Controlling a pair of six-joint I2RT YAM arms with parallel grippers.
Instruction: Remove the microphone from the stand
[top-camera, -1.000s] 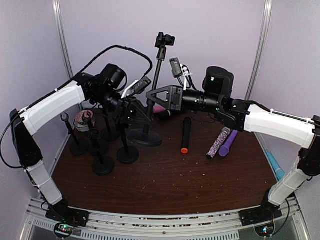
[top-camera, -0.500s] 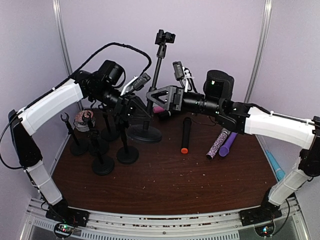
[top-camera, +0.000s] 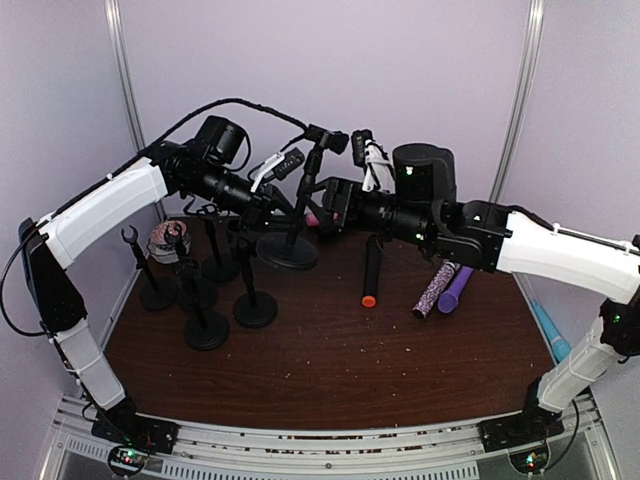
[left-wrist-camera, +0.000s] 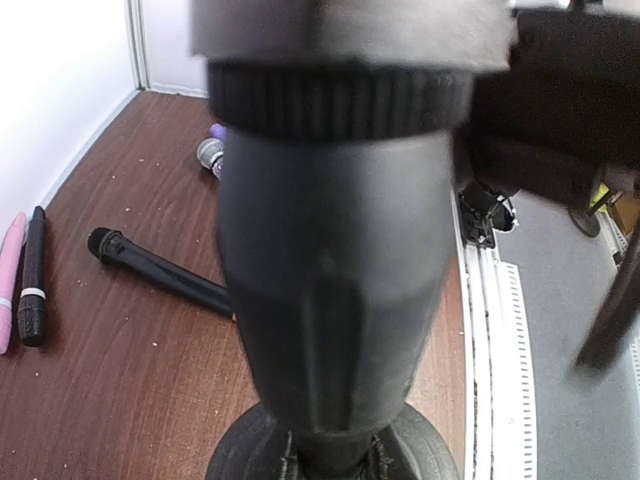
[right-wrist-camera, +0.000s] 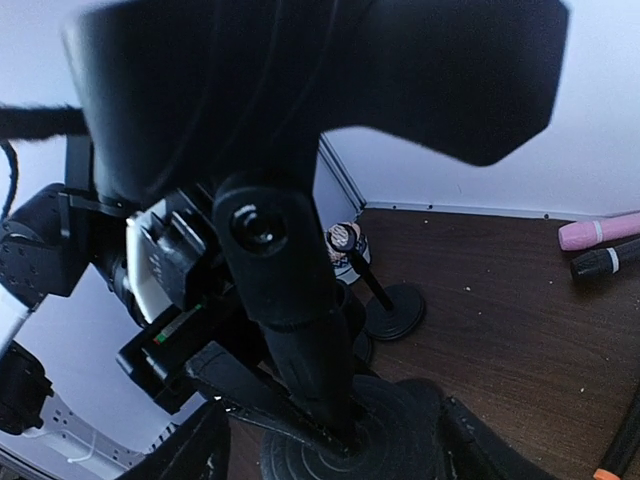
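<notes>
The tall black stand (top-camera: 305, 195) is held tilted in the air, its round base (top-camera: 287, 250) above the table. A short black holder (top-camera: 325, 140) tops it; I cannot tell whether a microphone sits in it. My left gripper (top-camera: 275, 212) is shut on the pole low down, just above the base. In the left wrist view the pole (left-wrist-camera: 330, 300) fills the frame and hides the fingers. My right gripper (top-camera: 325, 205) is open, its fingers (right-wrist-camera: 190, 450) spread on either side of the pole (right-wrist-camera: 310, 340) and base (right-wrist-camera: 400, 440), not touching.
Several small empty stands (top-camera: 205, 330) and a tape roll (top-camera: 165, 242) are at the left. A black microphone with an orange end (top-camera: 370, 270), a glitter one (top-camera: 437, 285), a purple one (top-camera: 457, 287) and a pink one (top-camera: 318, 218) lie on the table.
The stand has tilted, its top dropping lower and its base shifting back. My left gripper moved with it. My right gripper moved slightly right and opened wider.
</notes>
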